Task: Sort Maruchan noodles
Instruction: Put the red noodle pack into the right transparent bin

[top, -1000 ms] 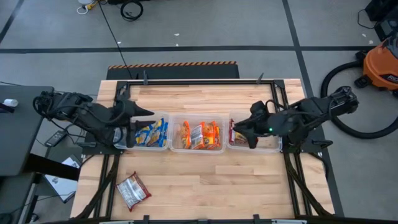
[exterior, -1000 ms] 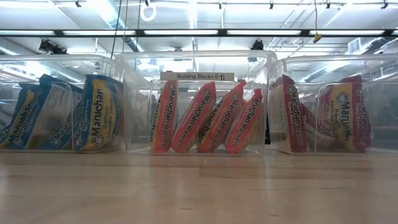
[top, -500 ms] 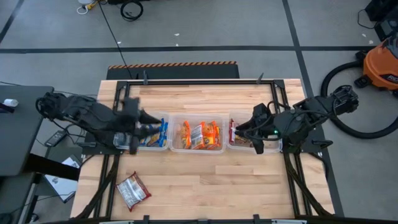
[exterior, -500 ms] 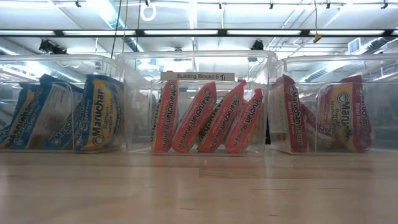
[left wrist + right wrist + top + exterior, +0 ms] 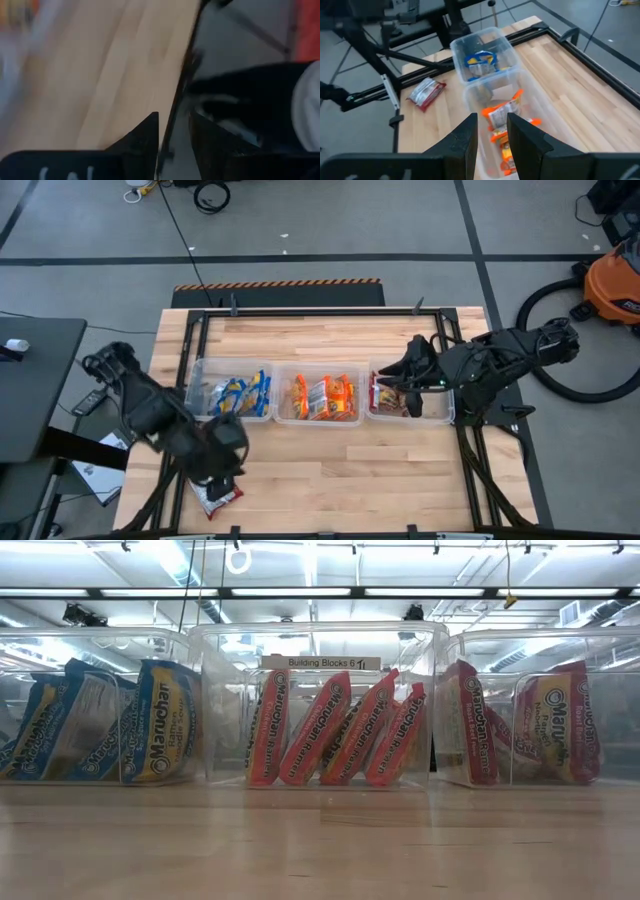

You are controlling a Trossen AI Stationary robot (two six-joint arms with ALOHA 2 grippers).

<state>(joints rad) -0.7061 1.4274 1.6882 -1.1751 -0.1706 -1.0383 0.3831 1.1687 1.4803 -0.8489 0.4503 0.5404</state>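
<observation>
Blue-and-white Maruchan packets (image 5: 238,394) stand on edge in the left clear bin, orange ones (image 5: 322,397) in the middle bin, red ones (image 5: 392,398) in the right bin. In the low view they show as blue (image 5: 100,730), orange (image 5: 335,730) and red (image 5: 520,730) rows. One red-and-silver packet (image 5: 214,494) lies flat near the table's near-left corner, also seen in the right wrist view (image 5: 426,93). My left gripper (image 5: 228,464) hangs well above it, narrowly open (image 5: 173,122), touching nothing. My right gripper (image 5: 384,382) is over the right bin's left end, narrowly open (image 5: 491,120) and empty.
The three clear bins (image 5: 272,368) sit side by side across the table's middle. A black metal frame (image 5: 320,311) runs round the table. Bare wood lies near of the bins (image 5: 380,480). An orange vacuum (image 5: 615,280) stands on the floor to the right.
My left arm has swung quickly out of the left bin toward the table's near edge and now hangs over the loose red-and-silver packet. My right gripper has stayed over the right bin. The packets have stayed where they were.
</observation>
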